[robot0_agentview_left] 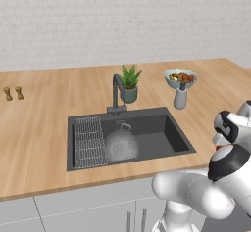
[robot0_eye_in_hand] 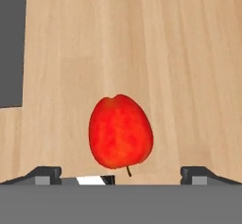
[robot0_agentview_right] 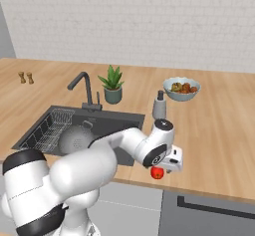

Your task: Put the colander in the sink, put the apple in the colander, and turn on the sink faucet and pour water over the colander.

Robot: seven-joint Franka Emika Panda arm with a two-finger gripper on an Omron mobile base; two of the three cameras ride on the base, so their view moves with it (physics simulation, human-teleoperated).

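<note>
Tool [robot0_eye_in_hand: 121,173]: held low over the front of the table, right of the sink; its two dark tips are seen spread wide, one on each side of the apple, with nothing clamped.
Apple [robot0_eye_in_hand: 120,132]: lying on the wooden table [robot0_eye_in_hand: 179,53] between the tips, stem end toward the camera; in the right base view it shows as a red spot [robot0_agentview_right: 157,173] just under the hand.
Step in hand: judged to be the grasp of the apple, the colander being already placed.
Doing it well: the tips are best lowered further until they flank the fruit's widest part, kept centred, then closed gently; a round fruit can be expected to roll or squirt out if pinched off-centre or too high.
Sink [robot0_agentview_left: 179,139]: dark basin to the left, wire rack at its left end.
Colander [robot0_agentview_left: 122,144]: seen resting in the basin beside the rack, below the spout.
Sink faucet [robot0_agentview_left: 116,93]: behind the basin, no water visible.
</note>
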